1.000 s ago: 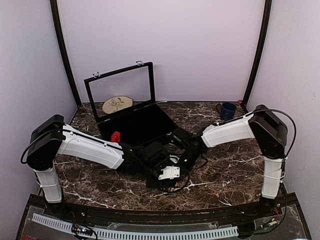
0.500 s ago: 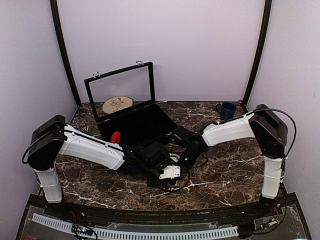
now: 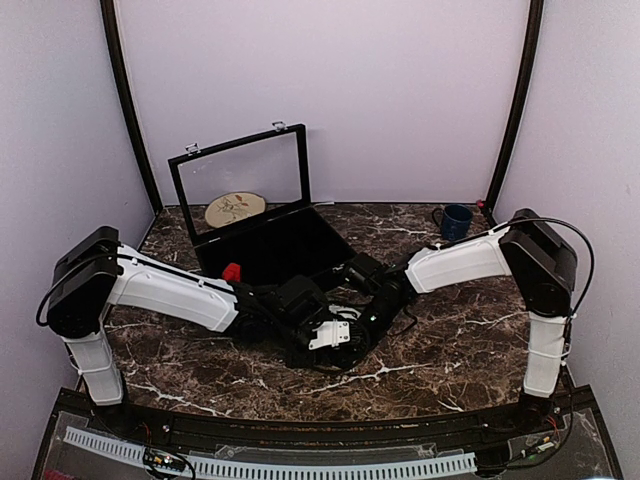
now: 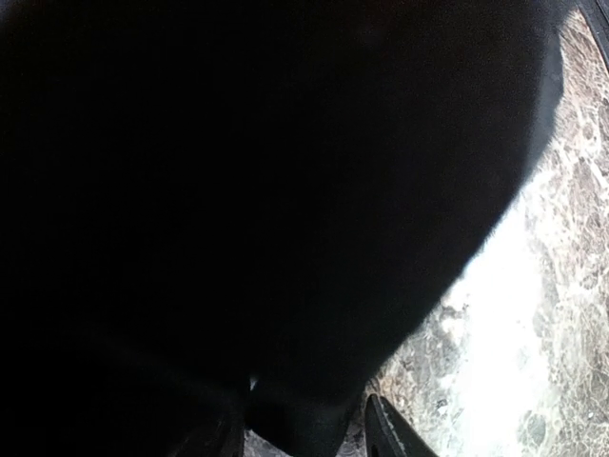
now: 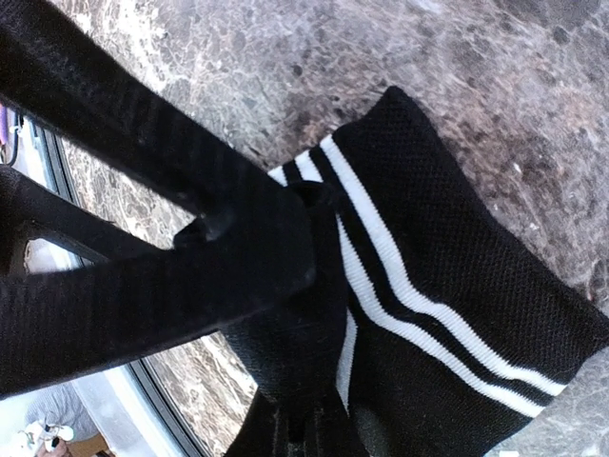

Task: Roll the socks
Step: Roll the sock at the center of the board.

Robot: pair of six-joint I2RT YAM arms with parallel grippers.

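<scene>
Your two arms meet low over the middle of the marble table [image 3: 455, 335], wrists nearly touching, just in front of the open black case [image 3: 280, 250]. Your right gripper [image 5: 285, 238] has its fingers drawn together to a narrow point and pinched on the black sock [image 5: 457, 286], right at the striped end. From the right wrist view the sock lies flat on the marble, two white stripes running slantwise across it, and the fabric bunches up under the fingertips where you have it nipped.

Your left gripper [image 3: 338, 335] sits just beside the right one, on its near side, pressed down close to the table. Its wrist camera is almost wholly blacked out by something dark right against the lens, with only a strip of marble showing on the right. You cannot tell how wide its jaws stand, nor whether they have anything.

Behind, a round wooden plate [image 3: 235, 208] shows through the case's raised glass lid, and a blue mug [image 3: 456, 221] stands at the far right.
</scene>
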